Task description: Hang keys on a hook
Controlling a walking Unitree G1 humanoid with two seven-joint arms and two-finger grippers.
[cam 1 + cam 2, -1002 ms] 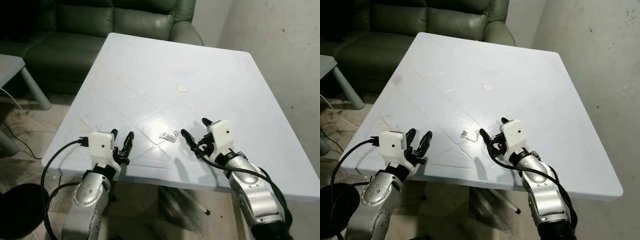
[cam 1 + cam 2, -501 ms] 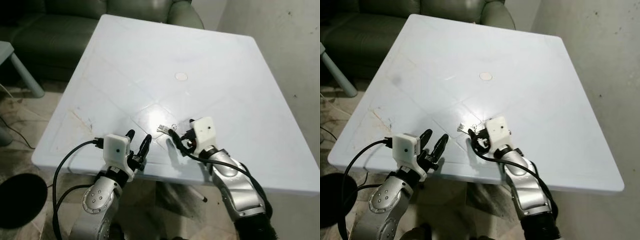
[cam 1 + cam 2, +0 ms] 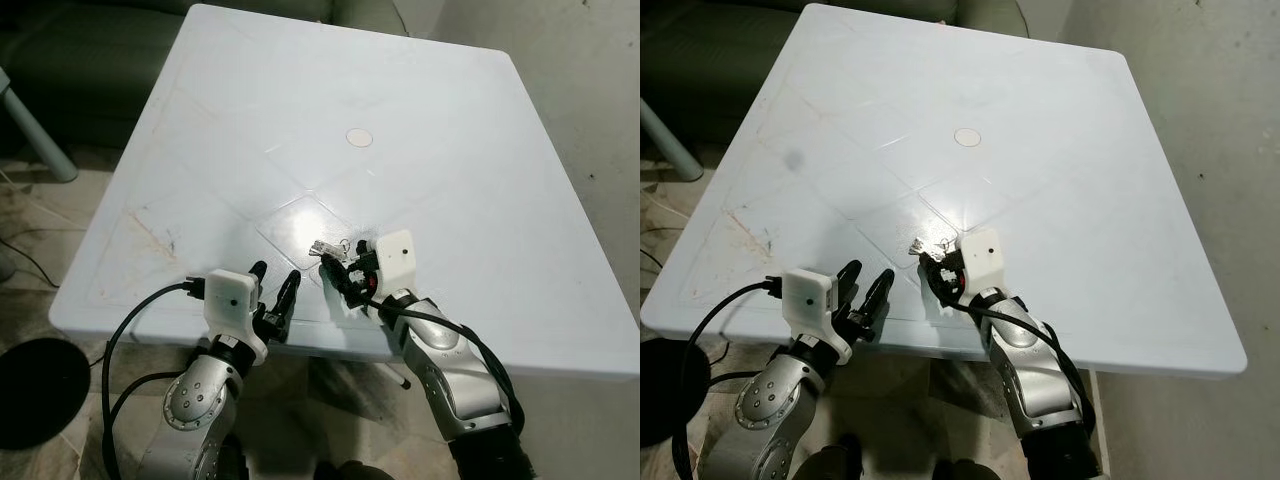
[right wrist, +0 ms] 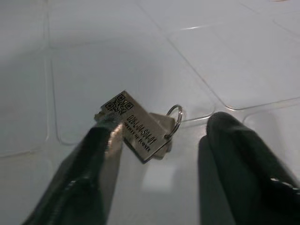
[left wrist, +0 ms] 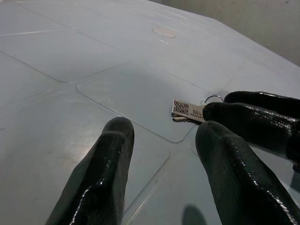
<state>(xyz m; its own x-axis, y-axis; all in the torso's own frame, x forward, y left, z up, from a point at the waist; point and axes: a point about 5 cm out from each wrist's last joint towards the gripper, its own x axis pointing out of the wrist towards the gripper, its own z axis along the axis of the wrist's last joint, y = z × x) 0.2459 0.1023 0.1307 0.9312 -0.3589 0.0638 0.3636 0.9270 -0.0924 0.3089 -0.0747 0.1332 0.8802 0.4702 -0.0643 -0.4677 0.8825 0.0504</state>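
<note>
The keys, a small silver bunch with a QR-code tag and a ring, lie on the white table between its middle and front edge, the tag tilted up. My right gripper is down at the keys and open. One finger touches the tag's edge, and the other stands apart beyond the ring. My left gripper hovers open at the table's front edge, a short way left of the keys, holding nothing.
A small round white disc lies at the table's middle. A bare wall runs along the right side. A grey side table's leg and a dark round object stand on the floor to the left.
The camera has tilted down and closed in on the table. My right gripper has moved left to the keys and now straddles them. The left gripper has moved a little toward the keys.
</note>
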